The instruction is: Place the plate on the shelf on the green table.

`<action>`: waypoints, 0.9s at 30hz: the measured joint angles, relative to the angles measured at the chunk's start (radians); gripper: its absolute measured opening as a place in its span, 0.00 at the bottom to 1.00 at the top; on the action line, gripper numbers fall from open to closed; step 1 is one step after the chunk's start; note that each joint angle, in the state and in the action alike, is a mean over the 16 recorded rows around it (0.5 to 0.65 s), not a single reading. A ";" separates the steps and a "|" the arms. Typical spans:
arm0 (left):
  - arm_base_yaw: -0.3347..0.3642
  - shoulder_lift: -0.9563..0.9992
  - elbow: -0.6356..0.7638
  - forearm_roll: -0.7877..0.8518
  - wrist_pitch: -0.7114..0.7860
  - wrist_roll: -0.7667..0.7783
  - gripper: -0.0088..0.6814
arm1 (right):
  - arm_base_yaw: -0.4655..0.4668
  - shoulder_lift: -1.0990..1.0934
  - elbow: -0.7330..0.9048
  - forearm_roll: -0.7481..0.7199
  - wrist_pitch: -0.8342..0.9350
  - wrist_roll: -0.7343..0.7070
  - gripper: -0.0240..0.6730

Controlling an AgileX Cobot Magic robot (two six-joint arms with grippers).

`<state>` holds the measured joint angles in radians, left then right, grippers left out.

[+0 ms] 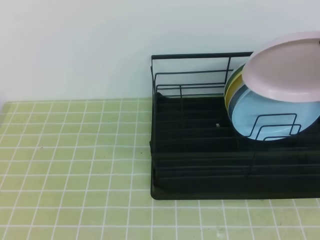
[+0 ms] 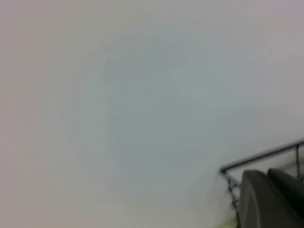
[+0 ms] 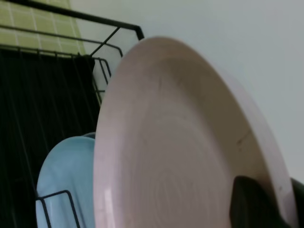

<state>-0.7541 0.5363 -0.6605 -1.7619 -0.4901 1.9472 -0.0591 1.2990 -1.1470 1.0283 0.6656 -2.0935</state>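
Observation:
The pale pink plate (image 1: 285, 65) hangs tilted in the air over the right end of the black wire shelf (image 1: 200, 150), just above the plates standing in it. In the right wrist view the pink plate (image 3: 180, 156) fills the frame, and my right gripper (image 3: 280, 209) is shut on its rim at the lower right, with one dark finger (image 3: 251, 204) on the plate's face. The shelf (image 3: 42, 95) lies below it. My left gripper shows only as dark blurred fingers (image 2: 266, 199) near the shelf's back rail (image 2: 261, 156). The shelf stands on the green table (image 1: 75, 165).
A light blue plate (image 1: 270, 115) stands in the shelf's dividers, with a grey plate and a yellow plate (image 1: 231, 92) behind it. The blue plate (image 3: 61, 180) also shows in the right wrist view. A white wall rises behind the shelf.

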 joint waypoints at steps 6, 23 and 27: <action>0.000 -0.036 0.110 -0.002 -0.032 0.046 0.01 | 0.008 0.065 -0.030 0.000 0.027 -0.055 0.13; 0.000 -0.046 0.189 -0.003 -0.083 0.061 0.01 | 0.031 0.148 -0.039 -0.043 0.035 -0.088 0.16; 0.000 -0.046 0.189 -0.003 -0.083 0.061 0.01 | 0.031 0.165 -0.039 -0.060 0.019 -0.088 0.15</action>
<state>-0.7543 0.4902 -0.4712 -1.7650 -0.5731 2.0081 -0.0284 1.4644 -1.1856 0.9682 0.6845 -2.1815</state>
